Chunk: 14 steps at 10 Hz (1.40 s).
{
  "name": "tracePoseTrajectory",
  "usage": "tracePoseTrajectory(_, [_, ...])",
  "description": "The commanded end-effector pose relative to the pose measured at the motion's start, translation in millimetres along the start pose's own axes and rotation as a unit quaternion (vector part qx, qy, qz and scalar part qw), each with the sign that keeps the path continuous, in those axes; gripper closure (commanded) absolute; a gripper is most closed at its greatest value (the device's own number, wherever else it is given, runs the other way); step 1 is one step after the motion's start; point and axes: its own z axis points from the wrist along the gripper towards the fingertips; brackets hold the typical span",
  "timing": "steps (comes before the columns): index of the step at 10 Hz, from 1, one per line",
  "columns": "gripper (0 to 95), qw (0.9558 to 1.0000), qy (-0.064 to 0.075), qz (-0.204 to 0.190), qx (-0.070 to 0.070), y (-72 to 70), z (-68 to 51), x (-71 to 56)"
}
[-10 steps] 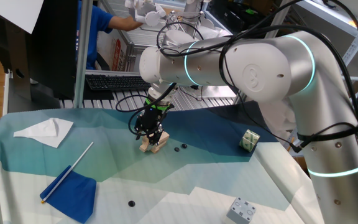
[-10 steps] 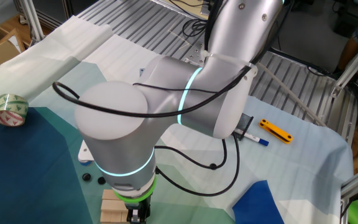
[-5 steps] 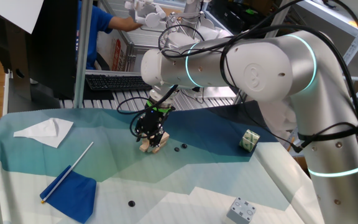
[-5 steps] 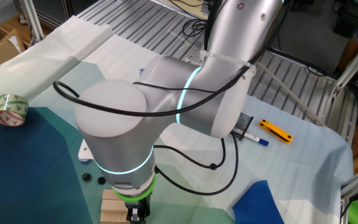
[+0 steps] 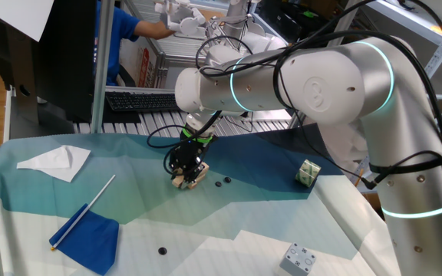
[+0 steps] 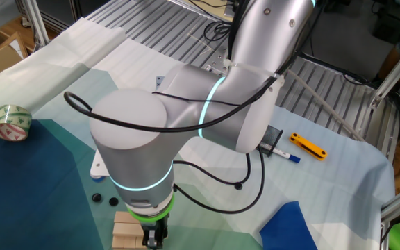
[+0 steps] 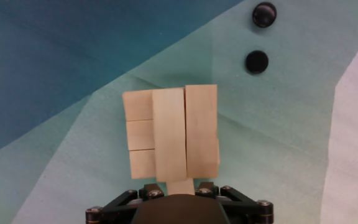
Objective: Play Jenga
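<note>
The Jenga stack [image 7: 197, 130] is a small pile of pale wooden blocks laid crosswise on the teal cloth. It shows in one fixed view [image 5: 183, 182] under the hand, and at the bottom edge of the other fixed view [image 6: 125, 229]. My gripper [image 7: 180, 186] sits right over the pile. A pale block [image 7: 169, 134] runs from under the top blocks back between the jaws, which seem shut on it. The fingertips are hidden. In the fixed views the gripper [image 5: 186, 170] [image 6: 151, 239] covers part of the stack.
Two black discs [image 7: 257, 61] [image 7: 264, 14] lie just beyond the stack. A grey metal block [image 5: 298, 258], white paper [image 5: 54, 162], a blue cloth with a stick [image 5: 90, 230], a tape roll [image 6: 12, 121] and a yellow tool [image 6: 307, 146] lie around.
The arm's upper joints have shifted slightly right. The gripper stays at the stack and sits a little lower over it.
</note>
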Motion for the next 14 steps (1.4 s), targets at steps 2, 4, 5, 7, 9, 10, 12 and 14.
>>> tracePoseTrajectory(2, [76.0,1.0,0.001,-0.003,0.0,1.4,0.5,-0.3])
tracePoseTrajectory(4, [76.0,1.0,0.003,-0.002,-0.002,1.3,0.6,-0.2])
tracePoseTrajectory(5, [76.0,1.0,0.003,-0.003,-0.002,1.2,0.8,0.1])
tracePoseTrajectory(7, [95.0,1.0,0.003,-0.005,-0.003,0.8,1.3,1.0])
tracePoseTrajectory(9, [95.0,1.0,0.003,-0.005,-0.003,-0.2,2.7,3.2])
tracePoseTrajectory(10, [95.0,1.0,0.002,-0.007,-0.003,-0.8,3.4,4.5])
tracePoseTrajectory(12, [95.0,1.0,0.003,-0.007,-0.004,-1.3,3.3,4.9])
tracePoseTrajectory(14, [95.0,1.0,0.006,-0.005,-0.004,-2.0,4.2,6.5])
